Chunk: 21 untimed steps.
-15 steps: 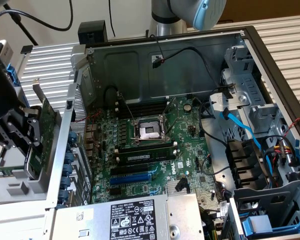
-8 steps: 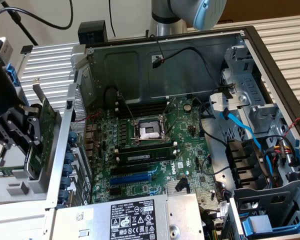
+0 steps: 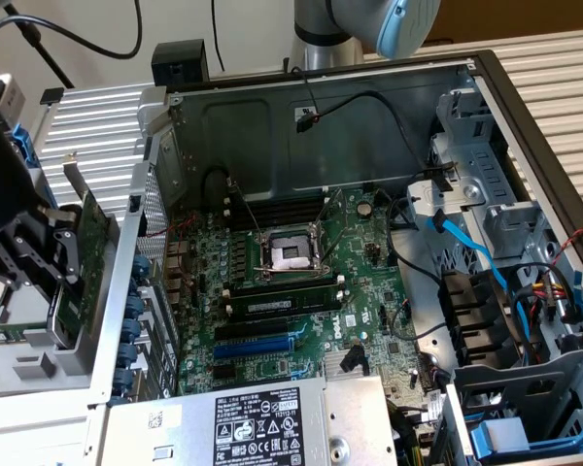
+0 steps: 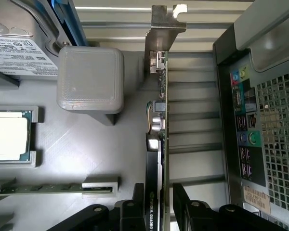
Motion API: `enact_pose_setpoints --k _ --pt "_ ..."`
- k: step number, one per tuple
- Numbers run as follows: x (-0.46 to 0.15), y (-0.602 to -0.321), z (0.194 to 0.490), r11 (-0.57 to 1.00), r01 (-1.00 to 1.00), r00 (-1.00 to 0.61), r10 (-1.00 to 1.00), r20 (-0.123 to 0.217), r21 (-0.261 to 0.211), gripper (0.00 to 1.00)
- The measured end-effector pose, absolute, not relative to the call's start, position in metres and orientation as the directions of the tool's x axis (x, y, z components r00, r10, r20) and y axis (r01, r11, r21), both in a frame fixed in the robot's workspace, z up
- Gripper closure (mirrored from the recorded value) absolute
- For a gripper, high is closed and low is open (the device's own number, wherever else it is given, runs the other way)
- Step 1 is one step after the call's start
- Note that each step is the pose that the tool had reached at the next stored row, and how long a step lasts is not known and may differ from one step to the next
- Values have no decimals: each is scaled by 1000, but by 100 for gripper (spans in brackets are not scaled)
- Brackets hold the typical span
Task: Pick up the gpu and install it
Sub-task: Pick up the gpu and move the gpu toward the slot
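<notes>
Edge-on approach: fingers [image 4: 180, 204] open on either side of gpu [image 4: 160, 115]; card's long axis ran straight out from gripper [image 4: 158, 195] toward silver bracket [image 4: 161, 24]. Gpu stood outside computer case [image 3: 126, 272], just beside its rear wall, off exterior view's left of motherboard [image 3: 301, 291].

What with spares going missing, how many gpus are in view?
1. The gpu sits on edge between the fingers, outside the computer case, at the exterior view's left. Others may be hidden.
</notes>
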<state>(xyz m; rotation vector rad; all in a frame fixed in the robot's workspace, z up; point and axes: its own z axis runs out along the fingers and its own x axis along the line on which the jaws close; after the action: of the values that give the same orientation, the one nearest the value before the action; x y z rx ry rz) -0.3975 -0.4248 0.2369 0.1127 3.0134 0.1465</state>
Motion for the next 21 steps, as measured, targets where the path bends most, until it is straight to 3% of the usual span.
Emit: enact_pose_setpoints --k 14,16,17,21 --pt "-400 -425 234 992 68 -990 80 -118 102 62" --pt "-400 -425 234 992 68 -990 80 -118 102 64" --pt "-400 -425 234 992 68 -990 80 -118 103 72" --pt "-400 -425 234 992 68 -990 80 -118 103 72"
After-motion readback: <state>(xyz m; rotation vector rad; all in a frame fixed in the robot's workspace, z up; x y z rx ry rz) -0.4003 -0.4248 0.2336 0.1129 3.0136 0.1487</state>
